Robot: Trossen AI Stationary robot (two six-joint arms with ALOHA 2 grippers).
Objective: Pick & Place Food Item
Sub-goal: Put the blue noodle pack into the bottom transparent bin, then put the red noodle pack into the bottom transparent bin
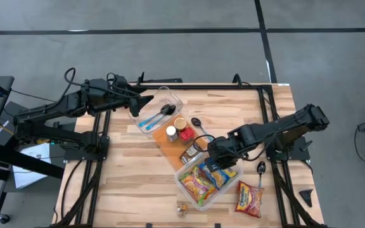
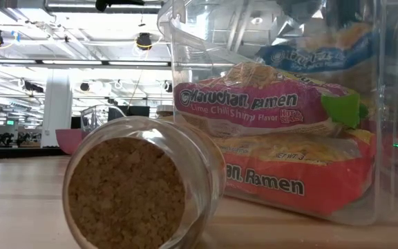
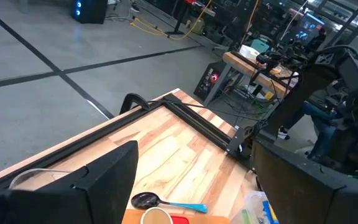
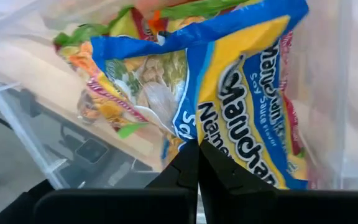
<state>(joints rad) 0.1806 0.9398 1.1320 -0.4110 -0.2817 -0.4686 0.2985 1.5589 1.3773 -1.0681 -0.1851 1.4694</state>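
A blue ramen packet (image 4: 241, 93) is inside the clear bin (image 1: 192, 190), above a pink ramen packet (image 2: 254, 104) and several others. My right gripper (image 4: 197, 163) is shut on it and points steeply down into the bin's far right corner (image 1: 213, 161). My left gripper (image 1: 146, 101) waits open at the far left, above a clear tray (image 1: 170, 98) of spoons, with nothing between its fingers (image 3: 104, 180). My right gripper pinches an edge of the blue packet (image 4: 219, 163) between its two shut fingers. The fingers come from above, slanting down. The packet reaches down inside the bin's walls, over the other packets; whether it rests on them I cannot tell.
A red ramen packet (image 1: 250, 198) lies on the table right of the bin. A small cork-stoppered jar (image 2: 137, 187) lies on its side at the near edge. A board (image 1: 170, 147) with small jars stands mid-table, and a spoon (image 1: 261, 170) lies at the right.
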